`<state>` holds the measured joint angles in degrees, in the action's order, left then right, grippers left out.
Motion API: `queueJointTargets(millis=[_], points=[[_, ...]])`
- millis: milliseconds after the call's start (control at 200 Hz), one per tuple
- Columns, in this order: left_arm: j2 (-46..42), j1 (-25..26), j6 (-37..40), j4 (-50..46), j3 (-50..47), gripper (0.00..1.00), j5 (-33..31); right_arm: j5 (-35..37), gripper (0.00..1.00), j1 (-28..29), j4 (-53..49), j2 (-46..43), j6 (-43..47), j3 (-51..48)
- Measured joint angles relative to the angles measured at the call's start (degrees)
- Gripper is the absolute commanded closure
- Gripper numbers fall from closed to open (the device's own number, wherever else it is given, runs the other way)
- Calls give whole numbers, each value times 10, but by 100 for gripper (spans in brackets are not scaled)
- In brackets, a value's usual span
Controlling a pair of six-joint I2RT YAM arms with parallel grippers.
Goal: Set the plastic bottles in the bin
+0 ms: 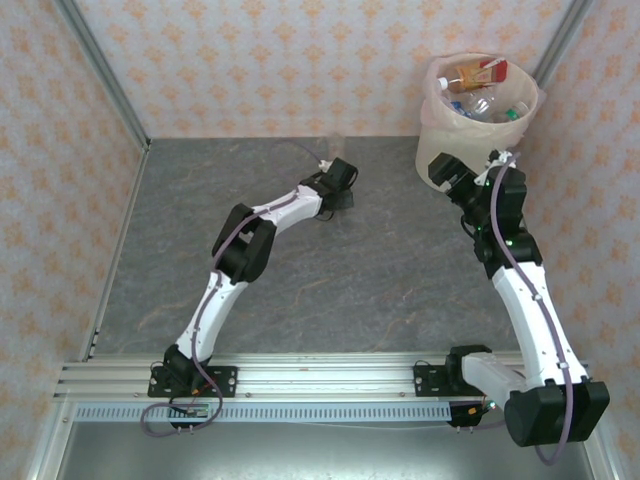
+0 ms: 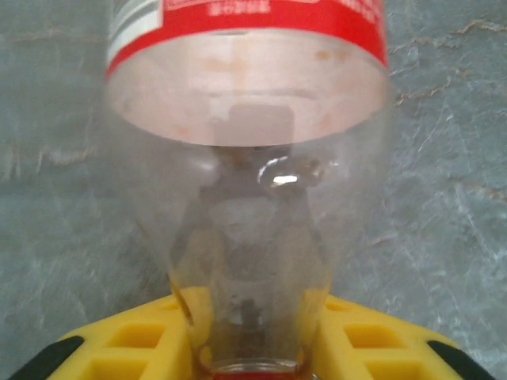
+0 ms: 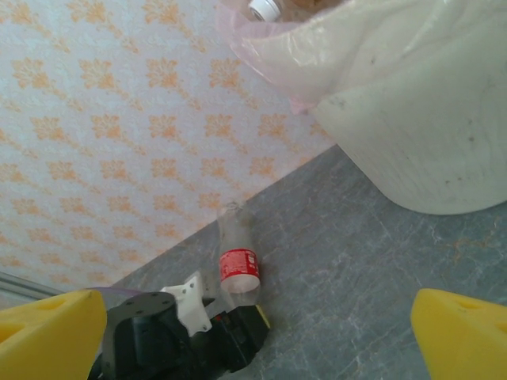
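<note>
A clear plastic bottle [image 2: 249, 198] with a red label lies on the grey table near the back wall, also seen as the bottle [image 1: 330, 150] and the bottle [image 3: 236, 265]. My left gripper [image 2: 252, 348] is shut on its neck, with a yellow finger [image 2: 127, 348] on each side and the red cap at the bottom edge. The left gripper [image 1: 336, 168] reaches toward the back wall. The cream bin [image 1: 445, 140] with its pink liner stands at the back right and holds several bottles [image 1: 480, 85]. My right gripper [image 3: 255, 336] is open and holds nothing, just left of the bin [image 3: 428, 119]; the right gripper [image 1: 450, 172] sits beside its wall.
Patterned walls close the table at the back and both sides. A white-capped bottle [image 3: 265, 8] pokes over the bin's rim. The left arm's black wrist [image 3: 158, 340] lies below the right gripper. Bare grey table [image 1: 380, 270] stretches between the two arms.
</note>
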<state>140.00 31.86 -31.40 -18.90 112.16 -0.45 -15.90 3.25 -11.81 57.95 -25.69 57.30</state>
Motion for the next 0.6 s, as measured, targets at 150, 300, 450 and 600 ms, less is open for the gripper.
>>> queueJointTargets(millis=[150,300,450,600], points=[[-116,0,14,73,-181,91,34,-16,1,0,-8,5,-3,-12],[-225,0,20,146,-294,100,89,-53,1,0,-2,25,-21,-12],[-311,6,37,222,-350,100,163,-109,1,0,24,52,-42,-14],[-369,35,65,267,-376,100,233,-179,1,1,48,93,-52,-12]])
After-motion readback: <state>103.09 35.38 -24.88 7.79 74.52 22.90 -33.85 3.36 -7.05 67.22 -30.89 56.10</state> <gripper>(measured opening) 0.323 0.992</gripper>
